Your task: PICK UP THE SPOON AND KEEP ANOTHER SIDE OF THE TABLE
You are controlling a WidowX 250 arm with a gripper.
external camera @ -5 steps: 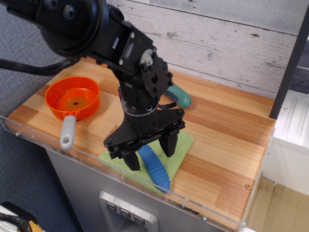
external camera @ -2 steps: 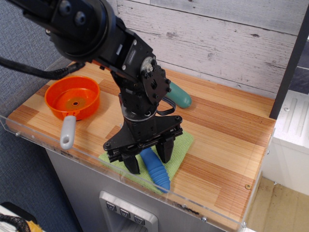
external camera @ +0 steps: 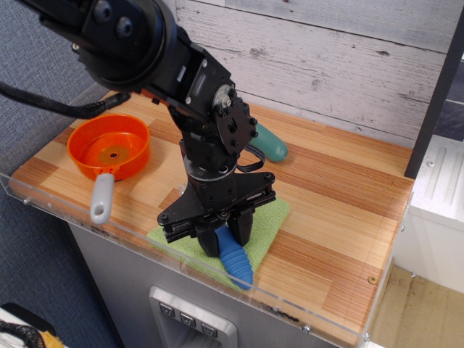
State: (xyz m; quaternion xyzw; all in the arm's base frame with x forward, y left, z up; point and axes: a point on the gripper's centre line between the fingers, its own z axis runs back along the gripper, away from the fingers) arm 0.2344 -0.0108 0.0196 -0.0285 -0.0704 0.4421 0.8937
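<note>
The spoon (external camera: 235,262) lies on the green cloth (external camera: 264,232) near the table's front edge. Only the lower end of its thick ribbed blue handle shows; its metal head is mostly hidden under the arm. My gripper (external camera: 225,238) points down over the handle, and its two black fingers are closed against the handle's sides. The spoon still rests on the cloth. The table (external camera: 341,210) is a wood-plank top with a clear acrylic rim.
An orange pan (external camera: 109,146) with a grey handle (external camera: 101,199) sits at the left. A smooth teal oblong object (external camera: 272,144) lies behind the arm near the back wall. The acrylic rim (external camera: 290,315) runs along the front edge.
The gripper's fingers, spread wide on either side of the blue handle, have closed in onto it. The arm lowered slightly. The spoon has not moved.
</note>
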